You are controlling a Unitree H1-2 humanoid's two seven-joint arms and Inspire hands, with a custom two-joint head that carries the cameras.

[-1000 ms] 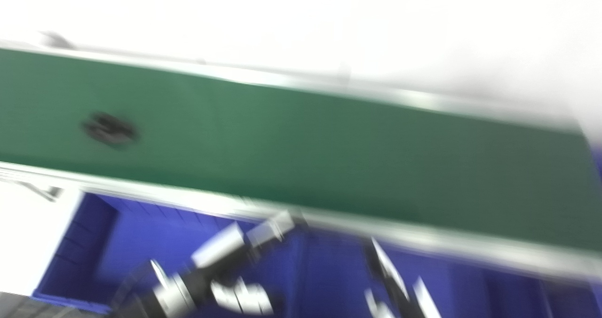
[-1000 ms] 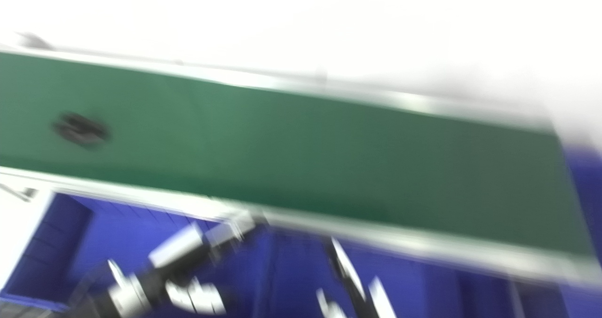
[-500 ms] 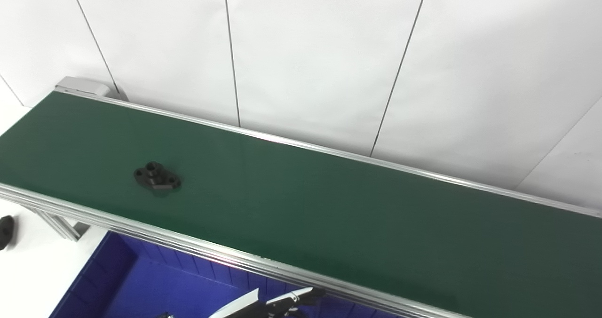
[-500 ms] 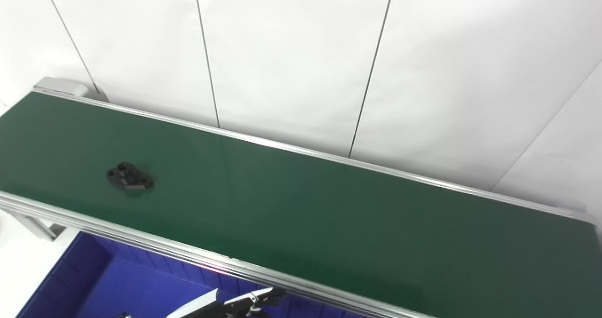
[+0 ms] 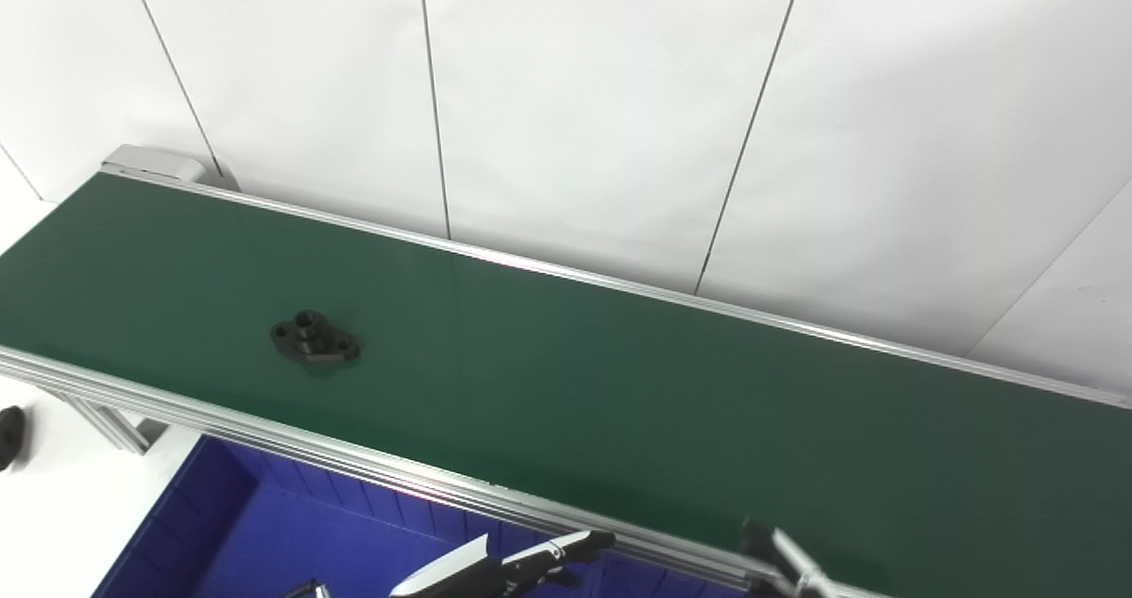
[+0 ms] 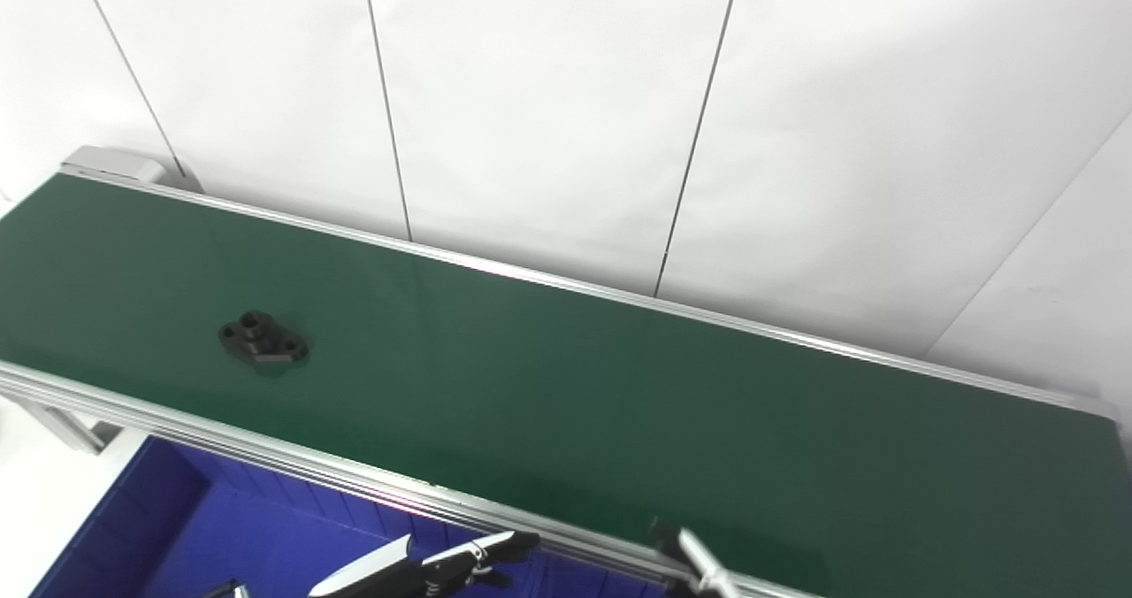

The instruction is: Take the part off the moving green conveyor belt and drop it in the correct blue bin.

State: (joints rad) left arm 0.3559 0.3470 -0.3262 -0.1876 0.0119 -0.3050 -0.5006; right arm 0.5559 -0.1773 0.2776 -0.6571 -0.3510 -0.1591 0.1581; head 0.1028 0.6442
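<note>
A small black part [image 5: 315,341] with holes lies on the green conveyor belt [image 5: 619,386], toward its left end; it also shows in the right eye view [image 6: 263,341]. Only the fingertips of my left hand [image 5: 504,564] show at the bottom edge, spread apart over the blue bin [image 5: 265,536] and holding nothing. A few fingertips of my right hand [image 5: 783,558] rise at the bottom edge by the belt's near rail. My right hand is far right of the part.
The belt's silver near rail [image 5: 354,465] runs between the bin and the belt. A white panelled wall [image 5: 575,94] stands behind. A small dark object [image 5: 11,423] sits on the white surface at far left.
The camera tilted up and steadied after a blurred frame. The part has drifted a little to the right on the belt. Right-hand fingertips have risen into view at the bottom edge.
</note>
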